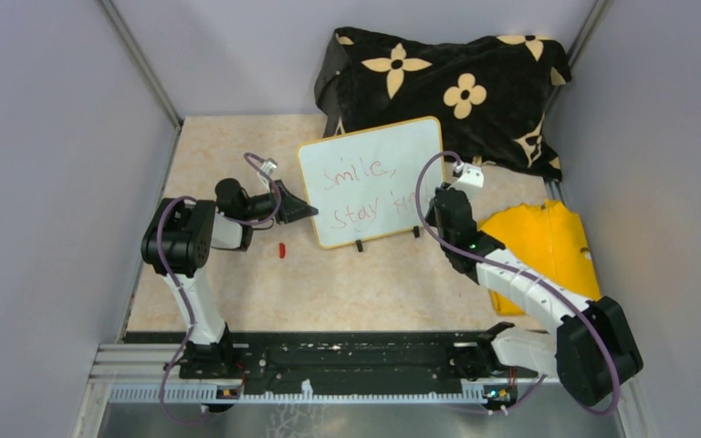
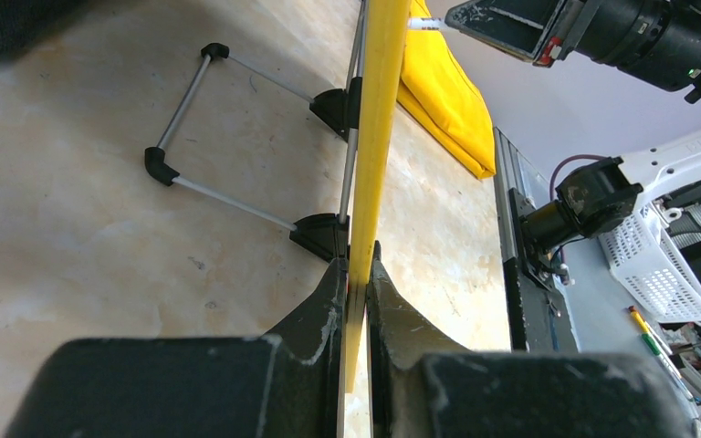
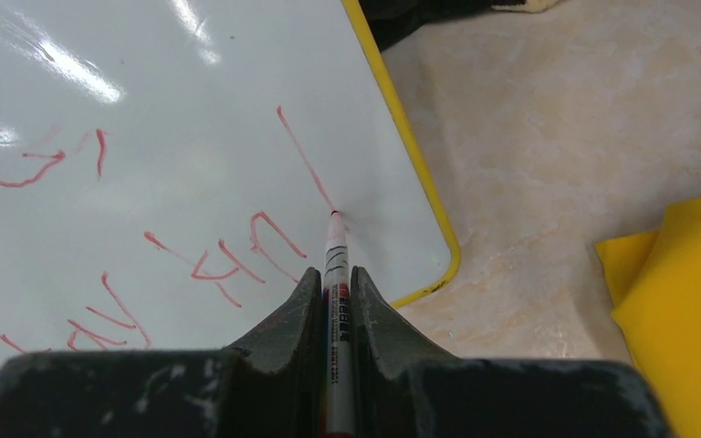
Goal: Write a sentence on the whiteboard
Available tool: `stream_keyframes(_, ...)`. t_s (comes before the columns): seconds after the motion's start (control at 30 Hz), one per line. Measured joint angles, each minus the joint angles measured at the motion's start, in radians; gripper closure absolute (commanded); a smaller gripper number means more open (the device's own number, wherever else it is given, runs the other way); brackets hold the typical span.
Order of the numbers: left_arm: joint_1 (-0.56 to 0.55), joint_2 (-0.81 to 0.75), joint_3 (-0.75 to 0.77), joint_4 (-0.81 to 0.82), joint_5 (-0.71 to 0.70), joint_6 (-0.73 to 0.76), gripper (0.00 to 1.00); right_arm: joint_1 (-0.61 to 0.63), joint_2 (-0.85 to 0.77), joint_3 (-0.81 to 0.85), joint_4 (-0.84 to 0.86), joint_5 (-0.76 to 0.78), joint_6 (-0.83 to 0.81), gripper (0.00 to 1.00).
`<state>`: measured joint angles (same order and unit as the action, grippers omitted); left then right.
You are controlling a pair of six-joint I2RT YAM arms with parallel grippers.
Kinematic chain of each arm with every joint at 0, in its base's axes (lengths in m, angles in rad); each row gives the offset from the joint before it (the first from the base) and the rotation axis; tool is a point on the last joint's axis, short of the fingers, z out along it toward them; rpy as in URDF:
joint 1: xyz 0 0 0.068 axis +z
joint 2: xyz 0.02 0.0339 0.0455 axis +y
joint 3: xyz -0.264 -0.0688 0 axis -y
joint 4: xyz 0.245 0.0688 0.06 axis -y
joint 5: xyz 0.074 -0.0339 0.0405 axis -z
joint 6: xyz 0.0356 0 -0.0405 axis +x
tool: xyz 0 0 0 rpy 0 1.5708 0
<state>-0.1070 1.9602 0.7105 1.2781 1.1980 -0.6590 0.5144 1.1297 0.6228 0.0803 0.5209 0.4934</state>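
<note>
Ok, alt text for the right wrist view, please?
The right gripper clamps a marker, its tip touching the whiteboard at the end of a stroke of red lettering. A yellow cloth lies at the image's right.

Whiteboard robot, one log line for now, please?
left gripper: shut on whiteboard edge | right gripper: shut on marker, tip on whiteboard | sentence: two red lines

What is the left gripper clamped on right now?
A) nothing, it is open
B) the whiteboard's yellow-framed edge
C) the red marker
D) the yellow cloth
B: the left gripper is shut on the yellow frame of the whiteboard; the marker sits in the right gripper.
</note>
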Motion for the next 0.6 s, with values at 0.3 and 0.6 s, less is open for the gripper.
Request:
stream_keyframes(0.3,0.000,0.000,0.000,-0.003,0.000,0.002,0.97,0.000,0.021,0.034,0.005,-0.005,-0.003,1.00)
stream_keyframes(0.6,-0.002,0.000,0.005,-0.008,-0.001,0.005,0.97,0.000,0.039,0.034,0.017,-0.037,-0.002,1.00)
